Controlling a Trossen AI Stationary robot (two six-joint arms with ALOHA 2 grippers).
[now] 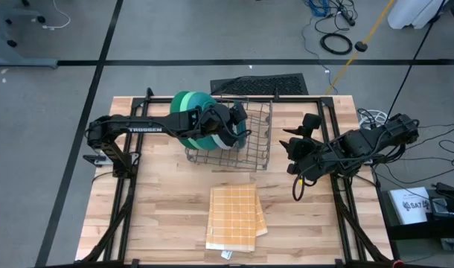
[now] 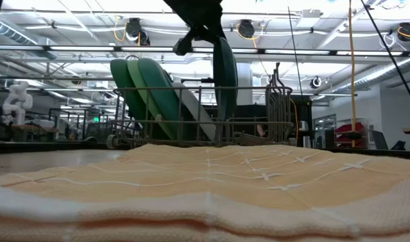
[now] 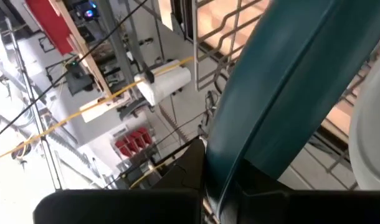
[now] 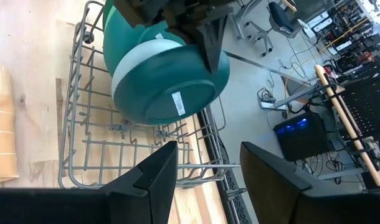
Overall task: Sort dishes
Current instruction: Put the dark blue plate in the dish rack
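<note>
Several plates stand on edge in the grey wire rack point(image 1: 249, 152). Green and teal plates point(image 1: 188, 112) lean at its left end, with a pale blue-grey plate point(image 2: 191, 111) beside them. The dark teal plate point(image 2: 225, 81) stands upright to their right. My left gripper point(image 1: 228, 126) is above the rack, shut on the dark teal plate point(image 4: 171, 87). My right gripper point(image 1: 292, 145) waits open to the right of the rack, and its fingers point(image 4: 152, 174) point toward the rack. My left gripper point(image 3: 221, 180) pinches the dark teal plate's upper rim point(image 3: 240, 149) between its two fingers point(image 3: 189, 163). It comes from above, slanting in from the table's left. The plate stands upright with its lower part down inside the rack point(image 2: 212, 124). Whether it rests on the wires is hidden.
A folded orange-yellow checked cloth point(image 1: 233, 216) lies on the table near the front edge and fills the foreground of the low view point(image 2: 205, 188). The right part of the rack point(image 4: 115, 155) holds no plates. A black mat point(image 1: 260, 84) lies beyond the table's far edge.
</note>
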